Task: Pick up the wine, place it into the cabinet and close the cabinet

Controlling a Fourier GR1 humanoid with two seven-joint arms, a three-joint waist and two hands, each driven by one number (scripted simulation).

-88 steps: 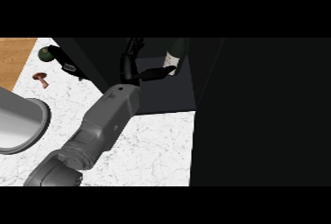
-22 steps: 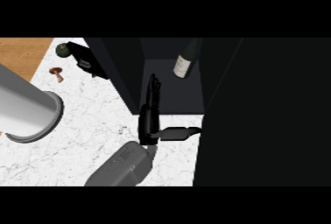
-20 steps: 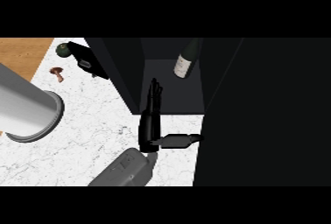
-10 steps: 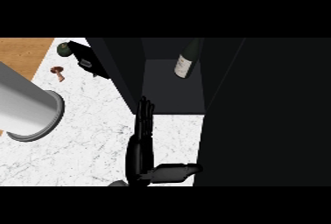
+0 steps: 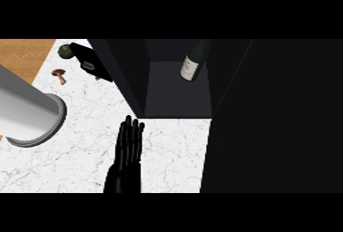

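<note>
White marble tabletop [image 5: 74, 154] fills the lower left of the head view, with a wooden strip at 10 o'clock. Largest is the dark cabinet [image 5: 178, 90], open, reaching from 12 to 3 o'clock. A grey cylinder [image 5: 26, 113] lies at 9 o'clock. One black hand [image 5: 127, 156] shows at 6 o'clock, fingers straight and together, holding nothing; which arm it belongs to I cannot tell. The wine [image 5: 192, 63] stands inside the cabinet at 12 o'clock. I judge placing is done; next the door must be pushed closed.
</note>
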